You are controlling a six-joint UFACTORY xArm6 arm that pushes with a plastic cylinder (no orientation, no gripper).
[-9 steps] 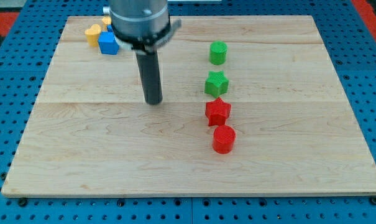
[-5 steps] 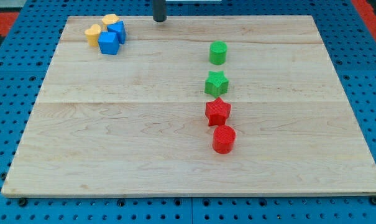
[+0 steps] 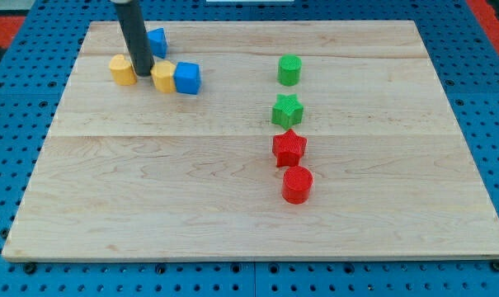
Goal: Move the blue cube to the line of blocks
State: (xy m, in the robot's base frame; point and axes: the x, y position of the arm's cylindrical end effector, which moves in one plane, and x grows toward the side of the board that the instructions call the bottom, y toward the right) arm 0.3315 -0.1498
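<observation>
The blue cube (image 3: 187,78) lies at the upper left of the wooden board (image 3: 257,223), touching a yellow block (image 3: 163,77) on its left. My tip (image 3: 143,73) stands just left of that yellow block, between it and another yellow block (image 3: 122,70). A second blue block (image 3: 157,41) sits behind the rod, partly hidden. The line of blocks runs down the middle right: a green cylinder (image 3: 289,70), a green star (image 3: 287,110), a red star (image 3: 289,148) and a red cylinder (image 3: 297,185). The blue cube is well to the left of that line.
The board rests on a blue pegboard table (image 3: 488,99). A red area (image 3: 2,21) shows at the view's top left corner.
My rod went from the board's middle to the top edge, then down among the top-left blocks. The blue cube and one yellow block slid right; the cluster spread apart.
</observation>
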